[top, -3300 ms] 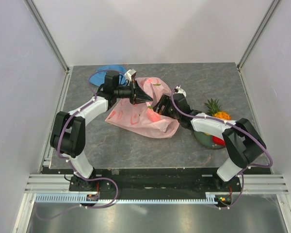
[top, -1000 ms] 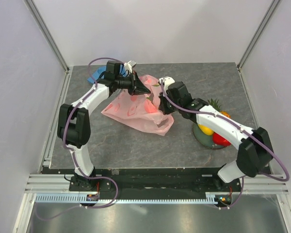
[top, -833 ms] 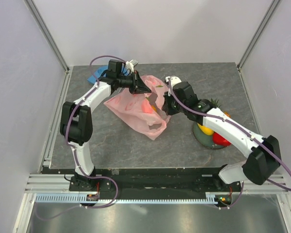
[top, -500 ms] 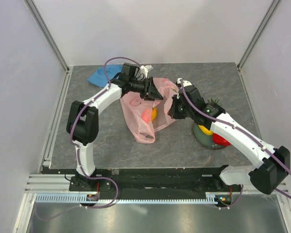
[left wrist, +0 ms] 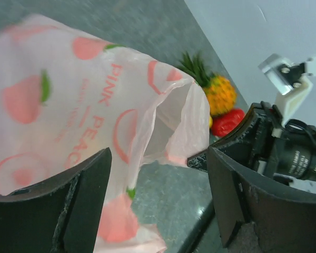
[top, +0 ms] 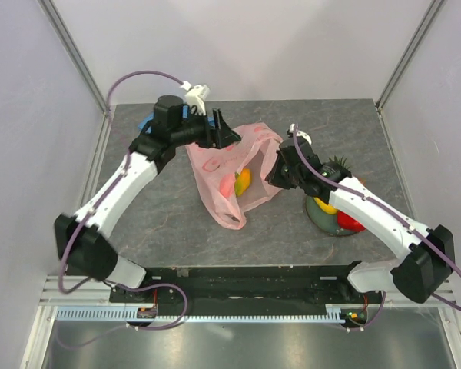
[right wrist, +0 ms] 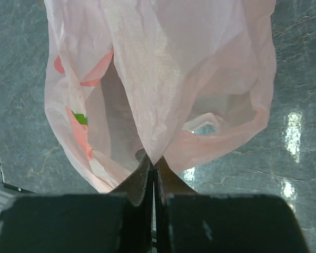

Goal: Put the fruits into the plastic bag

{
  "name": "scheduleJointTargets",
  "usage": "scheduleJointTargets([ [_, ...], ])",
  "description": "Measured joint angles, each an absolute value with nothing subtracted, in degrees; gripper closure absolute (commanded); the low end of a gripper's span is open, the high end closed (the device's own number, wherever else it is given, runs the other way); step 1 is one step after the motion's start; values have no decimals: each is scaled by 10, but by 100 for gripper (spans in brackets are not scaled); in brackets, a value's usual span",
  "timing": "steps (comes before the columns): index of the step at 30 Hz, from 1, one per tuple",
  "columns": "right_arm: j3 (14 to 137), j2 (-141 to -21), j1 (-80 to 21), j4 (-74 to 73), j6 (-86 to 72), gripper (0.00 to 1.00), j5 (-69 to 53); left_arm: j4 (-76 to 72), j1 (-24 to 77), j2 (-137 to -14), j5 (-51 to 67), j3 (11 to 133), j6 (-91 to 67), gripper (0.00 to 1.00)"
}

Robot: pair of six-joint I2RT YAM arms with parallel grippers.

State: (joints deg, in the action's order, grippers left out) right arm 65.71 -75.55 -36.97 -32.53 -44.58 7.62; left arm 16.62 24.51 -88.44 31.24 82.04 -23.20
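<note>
The pink plastic bag (top: 229, 178) hangs slack, its lower end on the table. My right gripper (top: 275, 175) is shut on a pinch of its rim (right wrist: 154, 156). A yellow mango (top: 244, 181) shows in the bag's open mouth, and a pink-red peach is printed on the film. My left gripper (top: 224, 138) stands open just left of the bag's top edge, with nothing between its fingers (left wrist: 73, 211). In the left wrist view the bag (left wrist: 68, 105) fills the left side. The pineapple (top: 343, 171), a red fruit (top: 352, 223) and a yellow fruit (top: 326, 205) sit on the plate.
A dark round plate (top: 320, 221) stands at the right, under my right forearm. A blue cloth (top: 146, 123) lies at the back left, mostly hidden by my left arm. White walls and metal rails close in the table.
My left gripper has opened and let go of the bag, and that arm has lifted back to the left. The bag now hangs from the right gripper alone.
</note>
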Motion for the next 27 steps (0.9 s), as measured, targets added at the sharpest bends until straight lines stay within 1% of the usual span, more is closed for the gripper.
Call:
scheduleJointTargets([
  [3, 657, -768, -370, -309, -464, 100, 73, 150, 249, -771, 204, 742, -226, 20],
  [7, 657, -788, -370, -286, -478, 100, 61, 148, 264, -699, 126, 660, -222, 22],
  [11, 660, -811, -371, -277, -483, 100, 45, 159, 300, -681, 95, 577, -227, 22],
  [16, 678, -832, -375, -274, -482, 100, 27, 183, 361, -652, 92, 501, -253, 23],
  [21, 685, -833, -378, -270, -482, 100, 12, 185, 411, -608, 92, 456, -299, 23],
  [25, 685, -832, -378, -271, -482, 100, 0, 181, 469, -584, 74, 434, -342, 24],
  [27, 684, -828, -378, -270, -482, 100, -2, 178, 494, -588, 63, 429, -357, 27],
])
